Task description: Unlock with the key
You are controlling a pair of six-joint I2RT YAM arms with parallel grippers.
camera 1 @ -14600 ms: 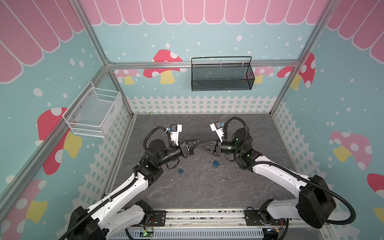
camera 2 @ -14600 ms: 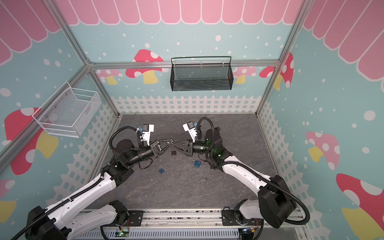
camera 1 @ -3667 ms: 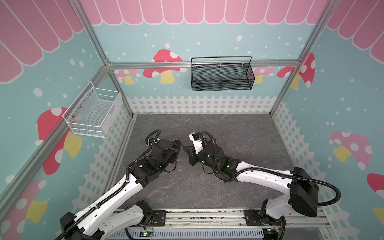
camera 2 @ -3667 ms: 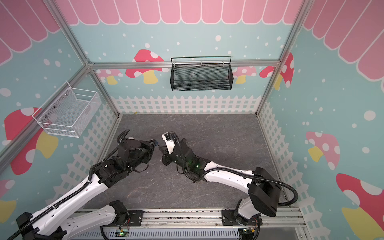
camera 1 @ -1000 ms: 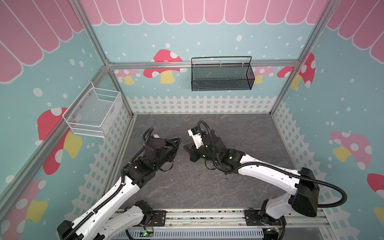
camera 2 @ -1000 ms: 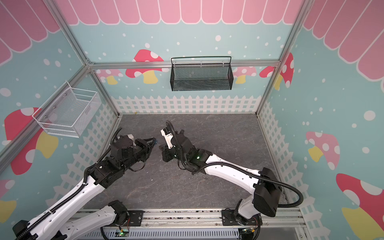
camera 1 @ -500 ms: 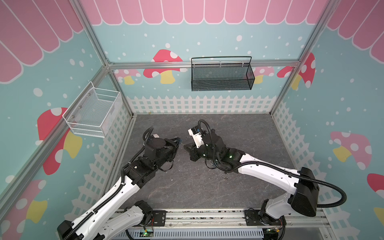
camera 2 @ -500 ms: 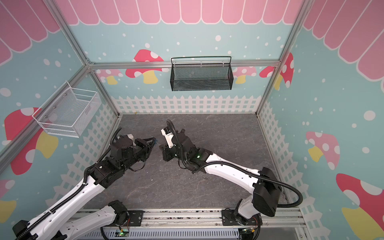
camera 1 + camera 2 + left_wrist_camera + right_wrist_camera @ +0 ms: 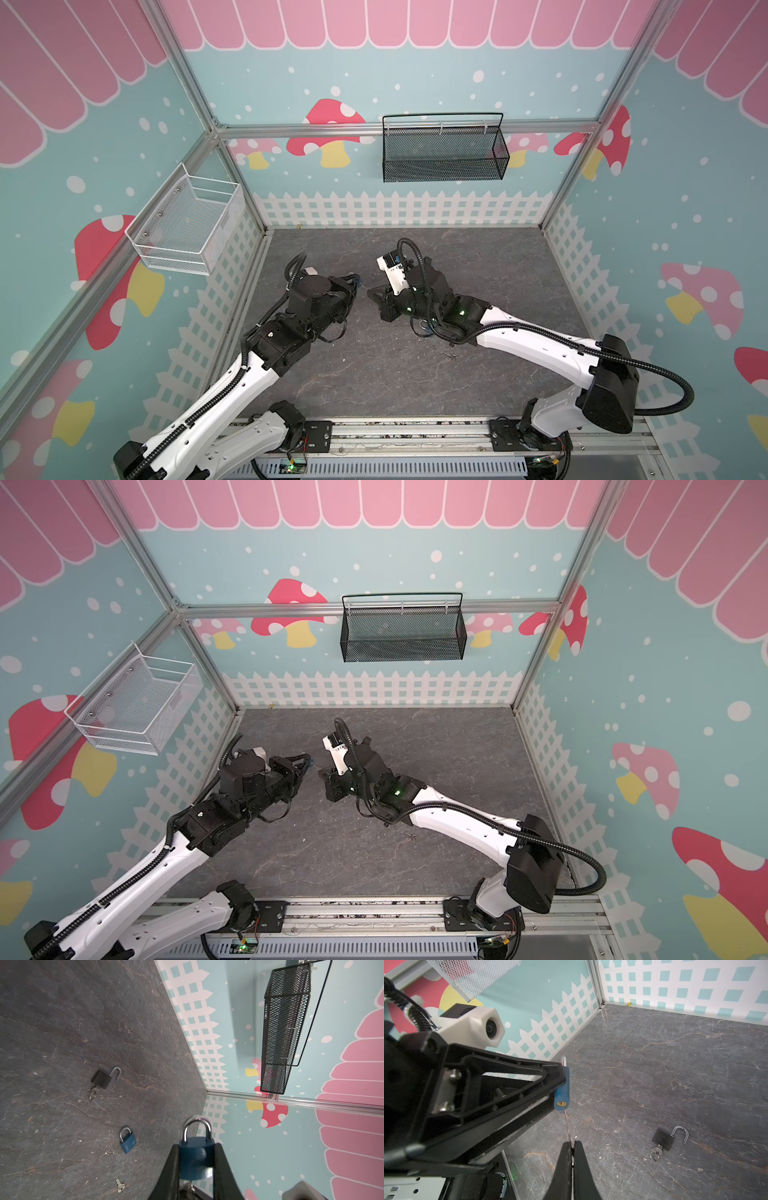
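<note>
- Left tool (image 9: 196, 1147) is clenched on the body of the blue lock (image 9: 196, 1159) and holds it in the air above the bench (image 9: 62, 1043); the shackle (image 9: 196, 1126) is shut
- Right tool (image 9: 572, 1144) is pinched tight on the key (image 9: 568, 1124), with the blade sticking out towards the keyhole (image 9: 561, 1103) in the lock's base
- In both top views the 2 tools meet towards 9 o'clock of bench centre, with the lock at about 10 o'clock from the right tool
- Step in hand: lining the key up for insertion. The tip looks just beside the brass hole, not yet in it as far as I can tell
- Next move calls for a slight shift to centre the tip on the slot and a blade roll to match it. Then comes a straight push along the lock's axis while the left tool braces, and a twist to free the shackle
- Also on the bench: 1 black lock (image 9: 663, 1139), open with its own key in it, and 1 small blue lock (image 9: 127, 1142), shut
</note>
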